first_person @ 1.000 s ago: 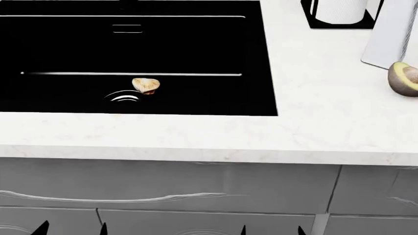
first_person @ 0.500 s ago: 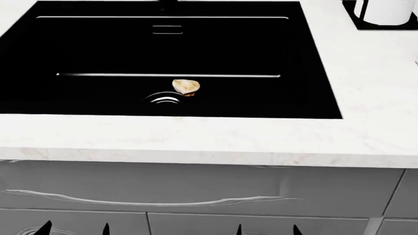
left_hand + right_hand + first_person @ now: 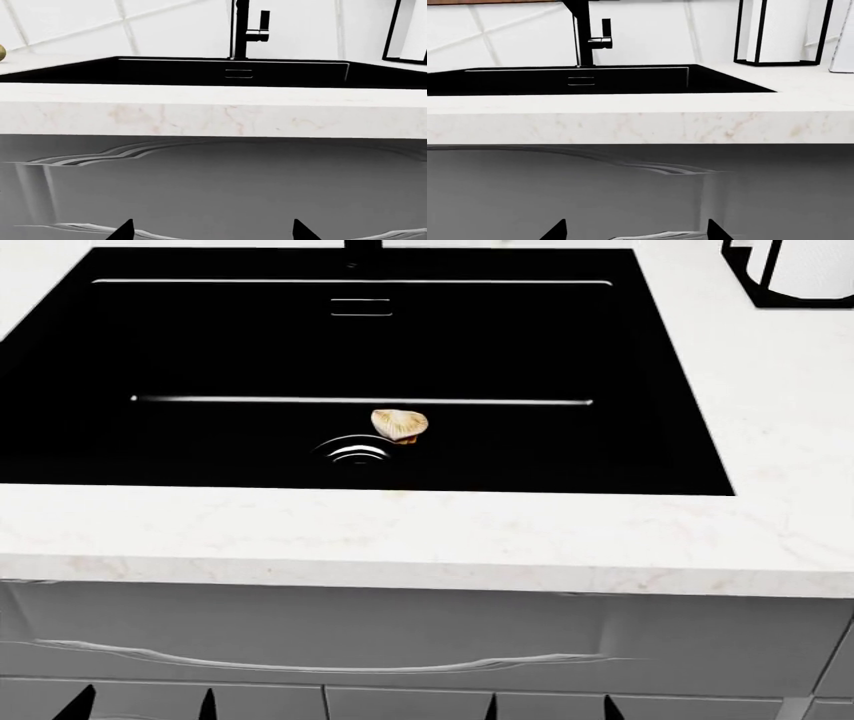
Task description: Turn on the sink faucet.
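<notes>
The black sink faucet (image 3: 241, 31) stands behind the sink, with its small side lever (image 3: 264, 26); in the right wrist view the faucet (image 3: 582, 35) and lever (image 3: 606, 34) also show. In the head view only its base (image 3: 363, 244) shows at the top edge. The black sink (image 3: 360, 370) has a ringed drain (image 3: 355, 451) and a slot overflow (image 3: 360, 307). My left gripper (image 3: 140, 706) and right gripper (image 3: 550, 708) are open and empty, low in front of the grey cabinet, far from the faucet. Only their fingertips show.
A tan shell-like object (image 3: 398, 424) lies in the basin beside the drain. A black wire paper-towel holder (image 3: 780, 32) stands on the white marble counter (image 3: 400, 530) to the right of the sink. Grey cabinet drawers (image 3: 400, 640) are below the counter edge.
The head view has shifted so the sink moved to the right and slightly down in the frame; the avocado and board at right left the view. The grippers stay low.
</notes>
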Motion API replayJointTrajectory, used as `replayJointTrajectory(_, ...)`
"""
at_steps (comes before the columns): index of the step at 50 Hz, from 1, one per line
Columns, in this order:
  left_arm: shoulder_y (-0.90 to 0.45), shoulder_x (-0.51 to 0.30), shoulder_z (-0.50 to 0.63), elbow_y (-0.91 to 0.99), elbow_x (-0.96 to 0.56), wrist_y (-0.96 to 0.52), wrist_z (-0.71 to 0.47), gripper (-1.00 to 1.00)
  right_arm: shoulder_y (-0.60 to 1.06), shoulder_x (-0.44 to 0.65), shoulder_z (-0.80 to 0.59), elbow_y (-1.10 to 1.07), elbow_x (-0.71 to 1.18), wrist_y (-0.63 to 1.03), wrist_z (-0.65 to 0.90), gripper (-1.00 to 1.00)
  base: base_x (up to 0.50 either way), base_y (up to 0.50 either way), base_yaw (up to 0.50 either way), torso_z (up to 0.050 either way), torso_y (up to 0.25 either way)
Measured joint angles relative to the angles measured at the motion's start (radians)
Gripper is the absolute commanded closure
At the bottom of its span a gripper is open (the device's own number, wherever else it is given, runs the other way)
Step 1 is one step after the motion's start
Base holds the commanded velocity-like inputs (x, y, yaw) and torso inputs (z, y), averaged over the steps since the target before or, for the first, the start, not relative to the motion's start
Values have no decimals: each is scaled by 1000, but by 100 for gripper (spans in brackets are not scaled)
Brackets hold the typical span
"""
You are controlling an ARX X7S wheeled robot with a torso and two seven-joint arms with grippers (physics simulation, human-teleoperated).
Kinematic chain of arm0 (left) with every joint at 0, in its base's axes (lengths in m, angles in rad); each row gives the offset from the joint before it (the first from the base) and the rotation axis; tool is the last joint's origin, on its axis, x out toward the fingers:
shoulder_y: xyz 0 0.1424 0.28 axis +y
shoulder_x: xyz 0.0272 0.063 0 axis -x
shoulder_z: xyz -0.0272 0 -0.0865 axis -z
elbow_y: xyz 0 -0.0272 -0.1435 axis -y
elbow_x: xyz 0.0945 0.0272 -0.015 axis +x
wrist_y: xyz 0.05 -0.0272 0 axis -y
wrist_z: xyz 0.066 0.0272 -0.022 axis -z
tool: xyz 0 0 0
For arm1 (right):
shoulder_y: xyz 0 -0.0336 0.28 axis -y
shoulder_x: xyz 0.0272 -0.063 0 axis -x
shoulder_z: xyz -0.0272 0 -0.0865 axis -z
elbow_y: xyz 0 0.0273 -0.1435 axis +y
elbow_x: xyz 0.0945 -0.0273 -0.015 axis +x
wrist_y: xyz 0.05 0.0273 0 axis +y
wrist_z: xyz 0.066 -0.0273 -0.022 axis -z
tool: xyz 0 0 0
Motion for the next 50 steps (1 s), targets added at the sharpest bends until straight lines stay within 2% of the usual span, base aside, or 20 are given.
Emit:
replayJointTrajectory(39,10,-37,33,0,-29,69,-38,-100,24,34,-48,8,18,-1,41,-100,0,0,0,50,0)
replayJointTrajectory(50,8,-42,35,10,-43,49,-57,-100,27,40,-50,-8,40,9,52,-100,0,0,0,0,0)
